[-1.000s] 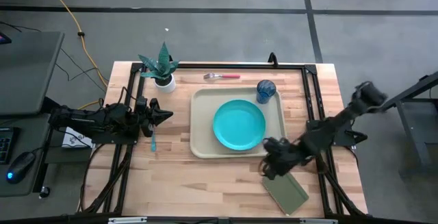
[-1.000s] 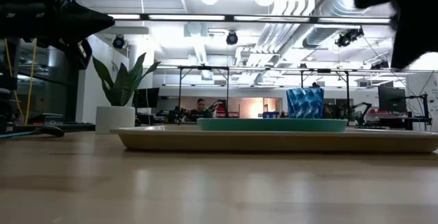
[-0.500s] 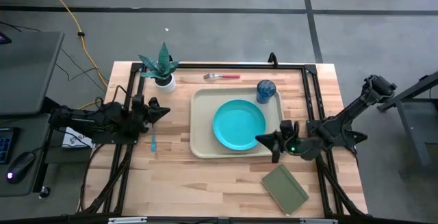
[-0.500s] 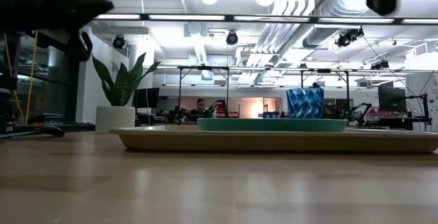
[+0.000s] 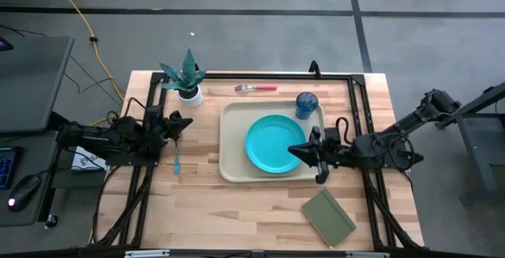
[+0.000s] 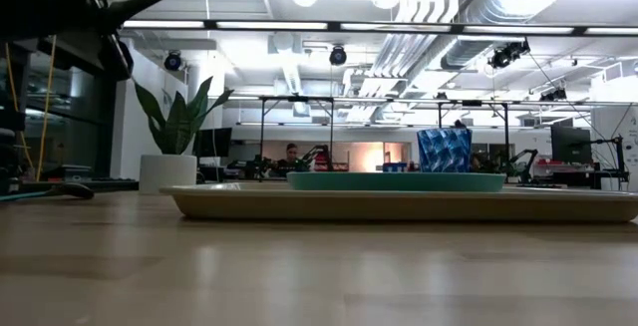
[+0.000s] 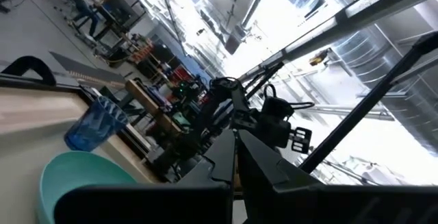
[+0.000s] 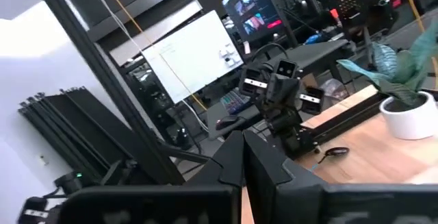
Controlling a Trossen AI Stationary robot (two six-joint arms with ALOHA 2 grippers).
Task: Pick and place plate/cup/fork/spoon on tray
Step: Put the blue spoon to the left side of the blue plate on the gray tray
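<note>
The tray (image 5: pixel 235 143), a large pale beige rectangle with a raised rim, lies mid-tabletop and already carries the round turquoise plate (image 5: pixel 274 143) at its centre and the small blue see-through cup (image 5: pixel 306 103) in its far right corner, so two pieces look placed.

Going left to right: the left tool (image 5: pixel 181 122) hovers above the tabletop just left of the tray, over the slim spoon with a light blue handle (image 5: pixel 177 160) lying on the wood; whether its fingers are parted cannot be told. A potted green plant in a white pot (image 5: pixel 188 86) stands at the far left corner. The red-pink-handled fork (image 5: pixel 256 87) rests beyond the tray's far rim, untouched. The right tool (image 5: pixel 298 149) hangs over the plate's right edge with nothing visibly in it; its fingers are shut. A dark green notebook (image 5: pixel 327 218) lies near the right front.

The tabletop (image 5: pixel 237 211) is pale butcher-block wood. Beyond it spreads a bright workshop with ceiling ducts, lights and distant benches.
</note>
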